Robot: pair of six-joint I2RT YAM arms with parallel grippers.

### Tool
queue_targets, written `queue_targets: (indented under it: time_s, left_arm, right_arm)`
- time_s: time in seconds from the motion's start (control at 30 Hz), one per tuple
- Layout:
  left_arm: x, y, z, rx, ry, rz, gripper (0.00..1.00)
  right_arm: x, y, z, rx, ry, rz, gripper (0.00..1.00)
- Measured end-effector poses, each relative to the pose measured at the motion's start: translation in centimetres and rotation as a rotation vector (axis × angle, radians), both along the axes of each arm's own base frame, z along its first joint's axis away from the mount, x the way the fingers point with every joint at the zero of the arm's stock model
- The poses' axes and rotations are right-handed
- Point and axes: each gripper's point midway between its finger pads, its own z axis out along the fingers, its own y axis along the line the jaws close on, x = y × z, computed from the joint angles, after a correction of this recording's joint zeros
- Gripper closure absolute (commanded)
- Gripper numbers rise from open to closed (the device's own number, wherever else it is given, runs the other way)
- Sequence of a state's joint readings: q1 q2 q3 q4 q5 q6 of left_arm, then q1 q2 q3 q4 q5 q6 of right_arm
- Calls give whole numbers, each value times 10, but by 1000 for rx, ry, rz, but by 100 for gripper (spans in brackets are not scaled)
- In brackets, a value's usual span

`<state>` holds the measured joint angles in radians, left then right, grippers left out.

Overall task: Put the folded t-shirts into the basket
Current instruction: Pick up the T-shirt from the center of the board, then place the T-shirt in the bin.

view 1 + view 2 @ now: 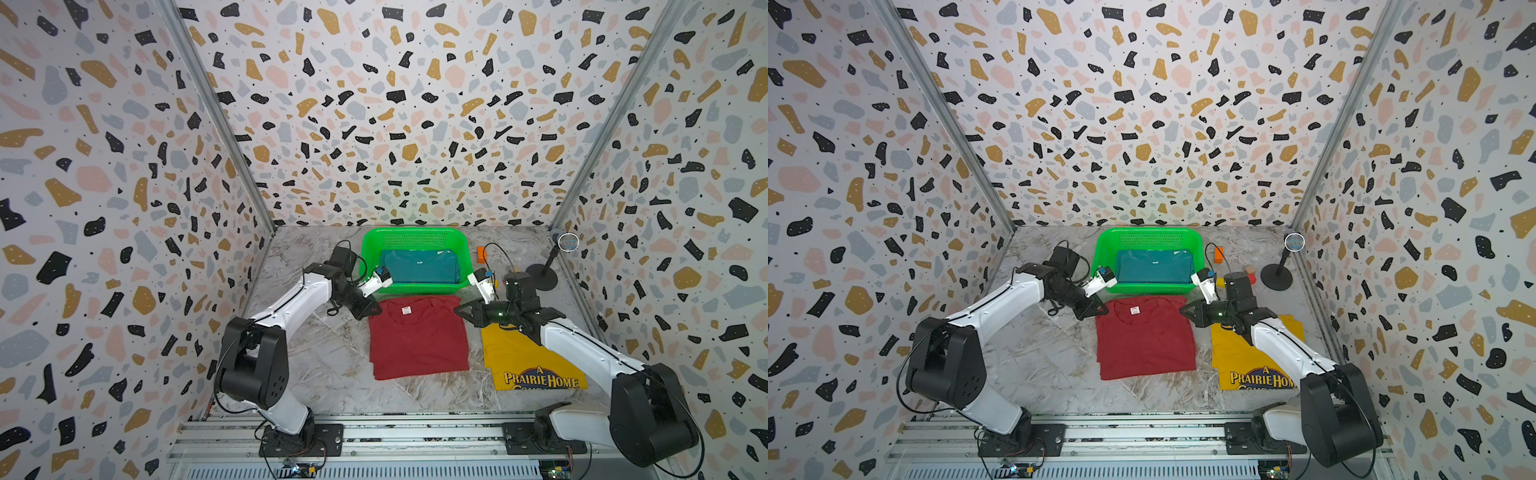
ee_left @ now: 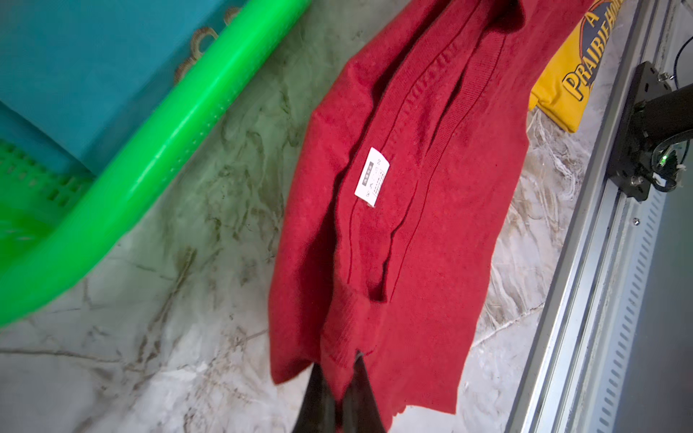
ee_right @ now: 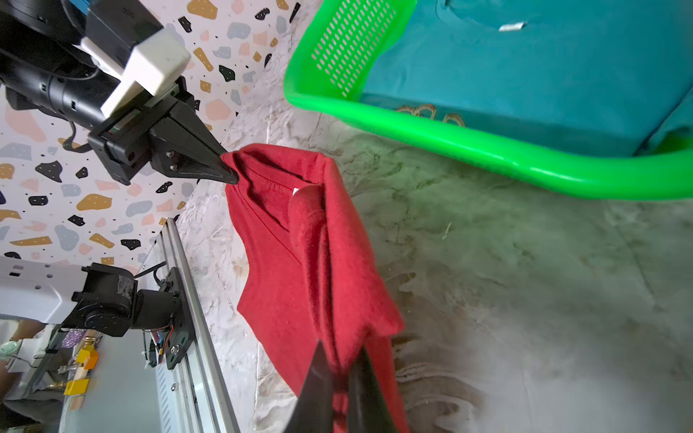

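Observation:
The dark red t-shirt (image 1: 417, 336) (image 1: 1146, 336) lies folded on the marble table, just in front of the green basket (image 1: 415, 289) (image 1: 1150, 287). My left gripper (image 1: 376, 311) (image 2: 339, 361) is shut on its far left corner. My right gripper (image 1: 457, 309) (image 3: 339, 356) is shut on its far right corner. The collar edge (image 3: 277, 180) is pulled up between the two grips. The teal t-shirt (image 1: 419, 266) (image 1: 1154, 266) lies inside the basket. The yellow "A Prairie Home" t-shirt (image 1: 523, 361) (image 1: 1237, 361) lies to the right, partly under my right arm.
A microphone on a round black stand (image 1: 544, 276) is at the back right. An orange block (image 1: 481, 254) sits beside the basket's right wall. A metal rail (image 1: 374, 432) runs along the table's front edge. Patterned walls close in three sides.

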<state>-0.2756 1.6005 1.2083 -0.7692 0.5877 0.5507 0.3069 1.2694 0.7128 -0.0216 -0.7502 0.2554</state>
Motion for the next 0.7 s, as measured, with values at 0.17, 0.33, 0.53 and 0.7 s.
queue_targets:
  time_s: [0.17, 0.33, 0.53, 0.7]
  left_arm:
    - [17, 9, 38, -23, -65, 36, 100]
    - [39, 18, 70, -21, -151, 73, 100]
    - [79, 18, 119, -22, -284, 111, 100]
    - [120, 15, 143, -20, -371, 140, 100]
  right_arm:
    - [17, -2, 29, -6, -88, -42, 100]
    - [47, 1, 68, 9, -170, -91, 100]
    - [96, 6, 108, 6, -242, -159, 100]
    - [130, 5, 123, -18, -274, -210, 100]
